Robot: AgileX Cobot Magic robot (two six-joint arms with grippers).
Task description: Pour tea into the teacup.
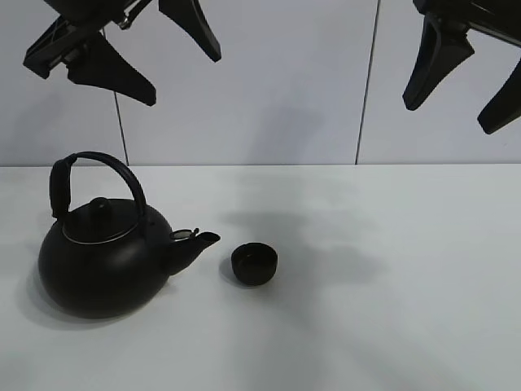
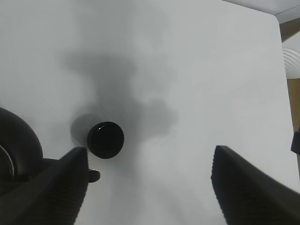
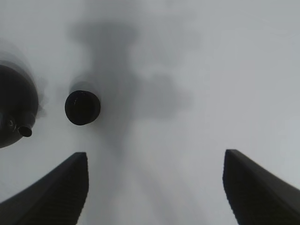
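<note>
White tabletop (image 1: 391, 326) is bearing a round black arched-handle kettle (image 1: 102, 261), spout seemingly just beside a small matte black teacup (image 1: 254, 265); the left gripper (image 1: 151, 61) and the right gripper (image 1: 464, 81) are hanging spread wide, empty.

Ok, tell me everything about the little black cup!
The teacup is small, round and matte black, shaped like a bowl with no handle. It stands upright on the white table, just in front of the kettle's spout but not touching it. Whether there is tea inside cannot be told. Nothing holds it.
</note>
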